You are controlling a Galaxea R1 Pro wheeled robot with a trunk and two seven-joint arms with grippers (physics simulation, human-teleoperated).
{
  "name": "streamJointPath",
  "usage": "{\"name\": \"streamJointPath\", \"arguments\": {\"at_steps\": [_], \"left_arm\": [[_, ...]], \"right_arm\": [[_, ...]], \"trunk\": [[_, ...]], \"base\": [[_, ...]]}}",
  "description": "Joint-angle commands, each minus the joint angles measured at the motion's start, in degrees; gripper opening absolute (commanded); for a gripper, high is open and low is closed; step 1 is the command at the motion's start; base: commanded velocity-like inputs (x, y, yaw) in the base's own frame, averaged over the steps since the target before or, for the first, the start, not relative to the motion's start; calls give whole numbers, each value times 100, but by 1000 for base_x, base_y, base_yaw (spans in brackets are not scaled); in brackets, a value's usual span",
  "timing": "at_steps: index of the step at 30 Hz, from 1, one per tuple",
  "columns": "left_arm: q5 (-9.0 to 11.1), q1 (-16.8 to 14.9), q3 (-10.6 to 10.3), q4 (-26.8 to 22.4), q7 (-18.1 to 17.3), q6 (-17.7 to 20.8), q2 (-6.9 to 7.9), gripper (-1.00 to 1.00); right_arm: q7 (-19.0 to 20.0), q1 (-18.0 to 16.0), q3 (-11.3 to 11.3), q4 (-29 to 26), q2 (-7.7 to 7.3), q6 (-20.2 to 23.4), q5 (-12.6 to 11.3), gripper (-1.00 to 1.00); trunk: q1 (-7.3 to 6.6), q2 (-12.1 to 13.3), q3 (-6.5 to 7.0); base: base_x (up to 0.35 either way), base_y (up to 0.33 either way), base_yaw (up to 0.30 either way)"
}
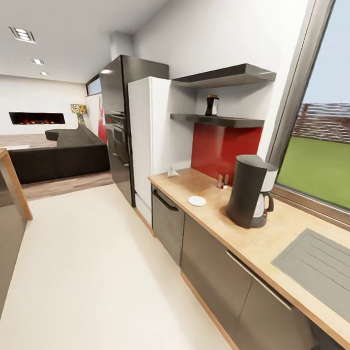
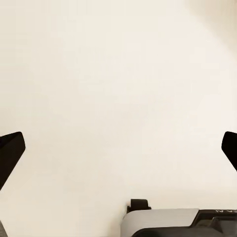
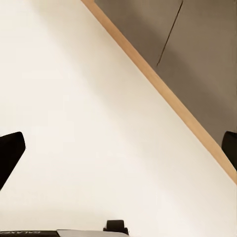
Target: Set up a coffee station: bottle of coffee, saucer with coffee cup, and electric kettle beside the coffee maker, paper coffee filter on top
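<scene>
Wide kitchen ahead in the head view: a pale cream floor (image 1: 89,273) runs along a long wooden countertop (image 1: 274,235) over grey cabinets (image 1: 211,271), with a big window (image 1: 329,151) on the right showing green lawn. Further back stands a white fridge (image 1: 148,143), a black oven tower (image 1: 119,121) beside it, and beyond that a dark sofa (image 1: 64,155) and a glowing fireplace (image 1: 36,118).

On the counter, a grey sink drainer (image 1: 318,265) lies at the near end. The dark coffee maker (image 1: 248,191) stands upright mid-counter, in front of the red splashback (image 1: 224,149). The electric kettle (image 1: 263,204) sits just beside it, touching or nearly so, mostly hidden behind its body. Up on the lower wall shelf (image 1: 218,120), the bottle of coffee (image 1: 212,105) stands upright, well apart from the maker.

Smaller now: the white saucer (image 1: 197,200) lies flat on the counter, to the left of the coffee maker. The paper coffee filter (image 1: 173,171) rests near the fridge end. Two small items by the splashback are too tiny to name.

Left gripper (image 2: 118,148) hangs over bare floor, jaws spread wide, nothing between them. Right gripper (image 3: 118,148) is likewise wide apart and carrying nothing, above floor with the cabinet's wooden plinth (image 3: 163,94) crossing its view
</scene>
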Motion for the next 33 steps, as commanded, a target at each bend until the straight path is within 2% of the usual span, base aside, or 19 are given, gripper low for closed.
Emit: {"name": "streamJointPath", "arguments": {"at_steps": [1, 14, 26, 33], "left_arm": [[3, -2, 0, 6, 7, -18, 0, 100], [3, -2, 0, 6, 7, -21, 0, 100], [3, -2, 0, 6, 7, -18, 0, 100], [3, -2, 0, 8, 7, -18, 0, 100]], "right_arm": [[1, -1, -13, 4, 2, -18, 8, 100], [1, -1, -21, -5, 2, -18, 0, 100], [1, -1, -19, -4, 4, -18, 0, 100], [-5, -1, -15, 3, 4, -18, 0, 100]], "trunk": [[5, -3, -2], [5, -3, -2], [5, -3, -2], [5, -3, -2]], "base": [[286, 227, 0], [286, 227, 6], [286, 227, 238], [286, 227, 51]]}}
